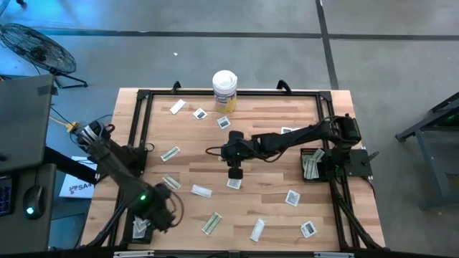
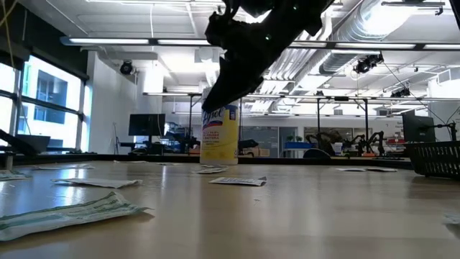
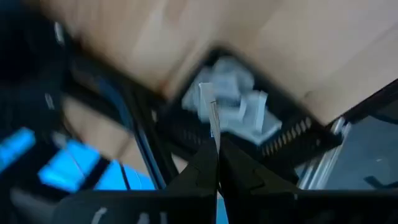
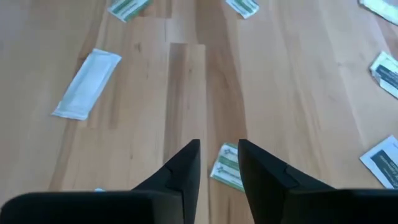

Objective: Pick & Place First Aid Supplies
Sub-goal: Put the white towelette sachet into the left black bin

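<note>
Right wrist view — right hand (image 4: 219, 163) apart over a packet (image 4: 227, 167); left hand (image 3: 217, 163) clamps a wrapper (image 3: 213, 118).

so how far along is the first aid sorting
Partly done. Some packets already lie in the right bin and the left bin. In hand: the left gripper is shut on a thin packet above its bin, and the right gripper, open, hovers over a green-and-white packet mid-table. Left: about a dozen packets scattered on the table.
</note>
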Available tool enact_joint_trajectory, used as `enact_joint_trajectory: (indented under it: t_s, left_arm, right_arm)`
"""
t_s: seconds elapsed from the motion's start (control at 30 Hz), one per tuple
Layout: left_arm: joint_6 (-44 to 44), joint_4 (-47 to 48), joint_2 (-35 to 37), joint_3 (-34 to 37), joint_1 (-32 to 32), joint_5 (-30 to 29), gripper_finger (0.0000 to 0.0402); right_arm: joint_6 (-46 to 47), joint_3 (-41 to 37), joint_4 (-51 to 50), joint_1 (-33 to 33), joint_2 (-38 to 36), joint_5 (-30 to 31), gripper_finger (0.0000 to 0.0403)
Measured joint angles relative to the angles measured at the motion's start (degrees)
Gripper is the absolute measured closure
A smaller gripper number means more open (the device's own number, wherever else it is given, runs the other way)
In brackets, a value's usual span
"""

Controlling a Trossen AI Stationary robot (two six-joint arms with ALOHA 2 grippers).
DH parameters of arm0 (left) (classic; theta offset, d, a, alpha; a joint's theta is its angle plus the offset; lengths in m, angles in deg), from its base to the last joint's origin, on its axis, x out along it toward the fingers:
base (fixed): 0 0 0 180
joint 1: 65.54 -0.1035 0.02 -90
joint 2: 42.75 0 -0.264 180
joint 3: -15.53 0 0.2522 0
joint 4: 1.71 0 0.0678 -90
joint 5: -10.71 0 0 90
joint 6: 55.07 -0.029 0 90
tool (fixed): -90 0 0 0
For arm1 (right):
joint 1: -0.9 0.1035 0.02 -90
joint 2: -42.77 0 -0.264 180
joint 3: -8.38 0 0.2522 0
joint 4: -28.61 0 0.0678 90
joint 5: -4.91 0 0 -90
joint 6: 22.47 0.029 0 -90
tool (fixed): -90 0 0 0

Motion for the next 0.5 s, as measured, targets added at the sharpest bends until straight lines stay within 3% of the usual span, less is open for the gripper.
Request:
enact_joint_trajectory:
  t_s: [0.13,0.3,0.5]
  left_arm:
    - [10.4,-4.4,0.0,2.8,5.3,2.8,0.0401]
    - [12.4,-10.6,0.0,8.1,7.3,-0.9,0.0401]
    - [15.9,-14.3,0.0,16.6,7.2,8.1,0.0401]
  right_arm:
    - [0.0,0.0,-0.4,-0.2,0.0,0.0,0.0307]
    - [0.0,0.0,-0.3,-0.2,0.0,0.0,0.0308]
    - [0.0,0.0,-0.2,-0.2,0.0,0.0,0.0309]
